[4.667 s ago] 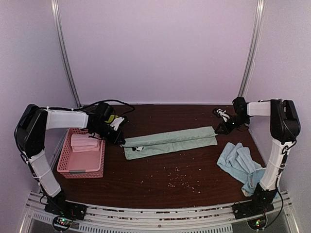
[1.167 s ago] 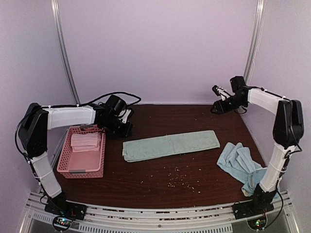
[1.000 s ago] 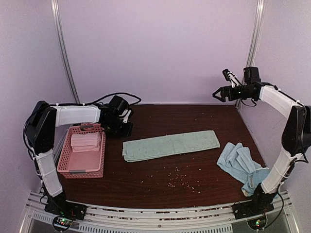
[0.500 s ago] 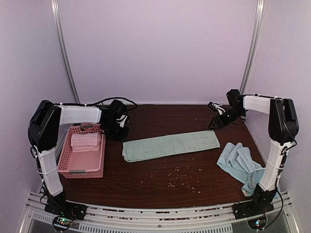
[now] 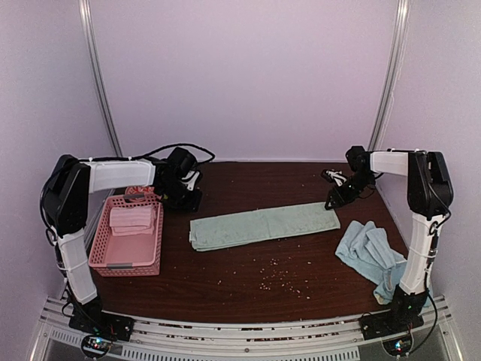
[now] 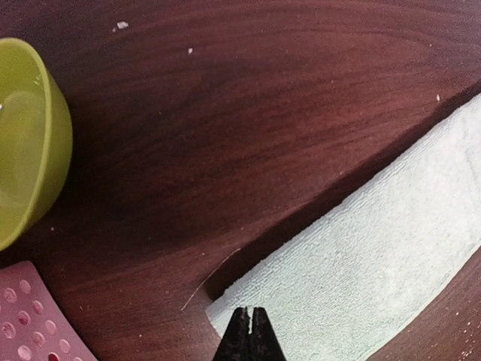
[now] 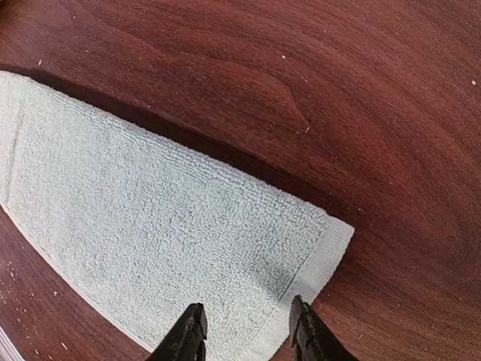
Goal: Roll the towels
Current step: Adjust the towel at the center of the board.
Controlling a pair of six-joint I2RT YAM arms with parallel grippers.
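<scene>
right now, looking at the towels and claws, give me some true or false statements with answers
The green towel lies flat and unrolled on the table. True.
The pink towel lies on the bare table. False: it sits in the pink basket.
The left claw is wide open. False: it is shut, at the green towel's left end.
The right claw has its jaws apart over the green towel's right end. True.
The blue towels are neatly rolled. False: they lie in a crumpled heap.

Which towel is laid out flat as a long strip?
The mint green towel in the middle. The pink towel sits folded in the basket; the light blue towel lies crumpled at the right.
</scene>
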